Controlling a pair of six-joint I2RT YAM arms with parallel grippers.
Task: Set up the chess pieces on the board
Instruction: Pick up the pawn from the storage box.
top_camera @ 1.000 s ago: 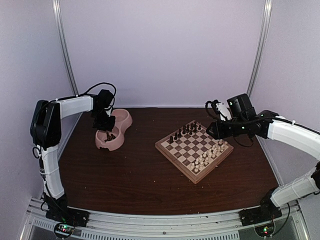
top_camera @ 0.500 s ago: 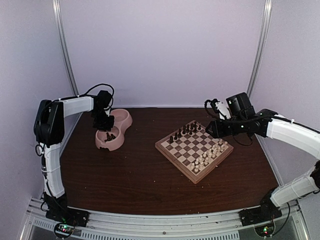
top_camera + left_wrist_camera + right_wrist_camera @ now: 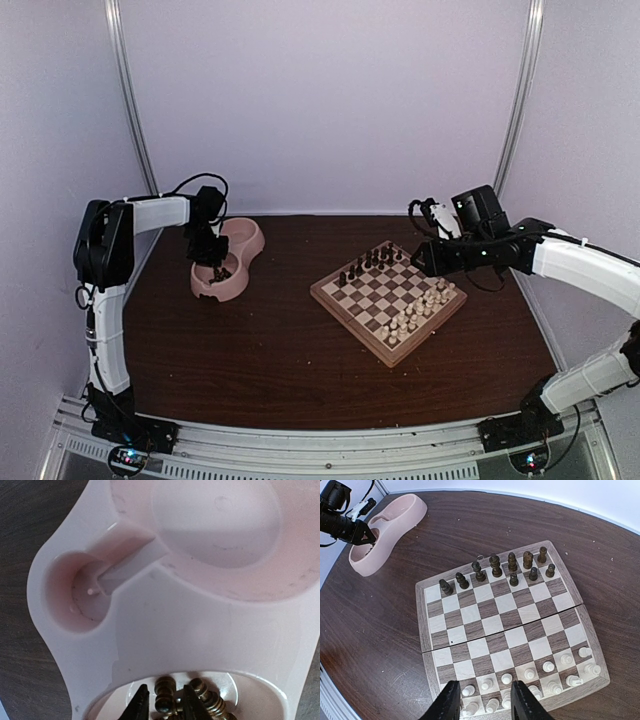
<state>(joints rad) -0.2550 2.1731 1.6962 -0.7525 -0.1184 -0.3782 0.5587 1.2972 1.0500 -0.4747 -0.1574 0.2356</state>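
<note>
My left gripper [image 3: 165, 687] is down inside the near well of the pink double bowl [image 3: 200, 630], still partly open around a dark chess piece [image 3: 167, 700] lying between its fingers. More dark chess pieces [image 3: 210, 702] lie beside it in that well. In the top view the left gripper [image 3: 213, 268] is at the bowl [image 3: 250, 240]. The board [image 3: 420, 610] holds several dark pieces [image 3: 495, 570] along its far rows. My right gripper [image 3: 482, 690] hovers open over the board's near side, holding nothing; in the top view it [image 3: 425, 262] is at the board's [image 3: 340, 300] far right corner.
Pale cream chessmen [image 3: 545, 672] fill the board's near rows under my right gripper. The bowl's far well [image 3: 215, 520] and small side cup [image 3: 80, 595] hold nothing. Dark wooden tabletop [image 3: 260, 350] surrounds board and bowl; white walls enclose the back and sides.
The left arm has shifted slightly at the bowl and its jaws have narrowed a little around the dark piece. The right arm has barely moved.
</note>
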